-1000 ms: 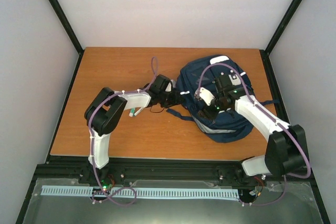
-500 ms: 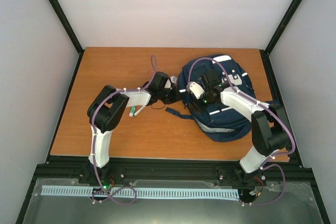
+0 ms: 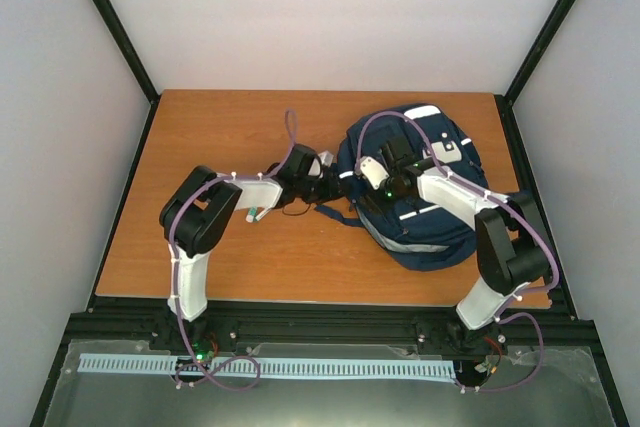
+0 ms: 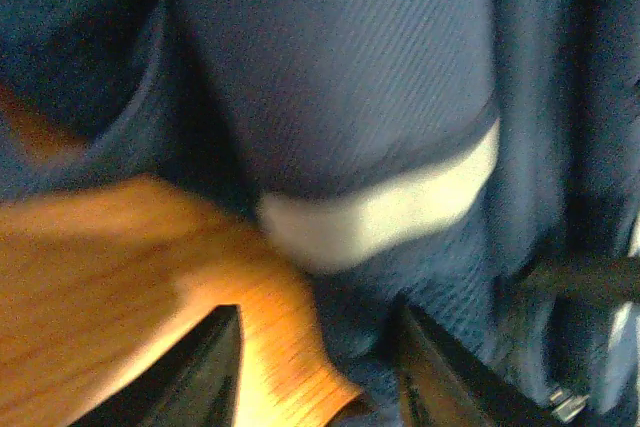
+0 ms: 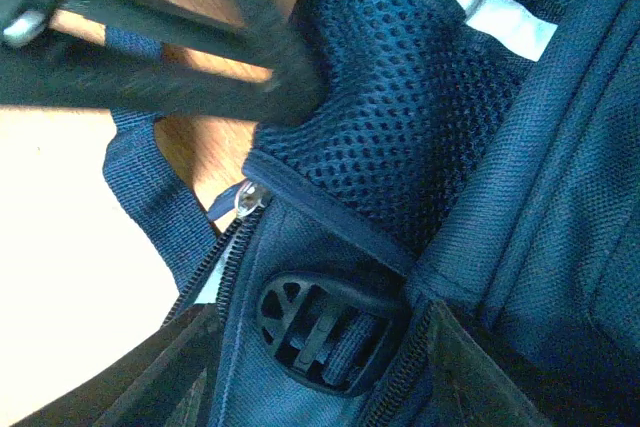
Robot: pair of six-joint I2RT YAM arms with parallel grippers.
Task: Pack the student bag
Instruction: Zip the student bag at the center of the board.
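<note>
The student bag (image 3: 425, 209), navy with white stripes, lies on the right half of the table. My left gripper (image 3: 322, 183) is at the bag's left edge. In the left wrist view it (image 4: 320, 372) is open, low over bare wood and blue fabric below a white stripe (image 4: 380, 212). My right gripper (image 3: 380, 185) is over the bag's left part. In the right wrist view it (image 5: 320, 377) is open, its fingers either side of a black plastic buckle (image 5: 325, 332), near a zipper pull (image 5: 250, 199) and a mesh pocket (image 5: 400, 117).
A small white and green pen-like object (image 3: 255, 213) lies on the wooden table (image 3: 210, 137) under the left forearm. A dark strap (image 3: 335, 215) trails from the bag toward the table's middle. Black frame posts stand at the table's corners.
My right gripper has moved only slightly left over the bag. My left gripper has shifted slightly left. The bag has barely moved.
</note>
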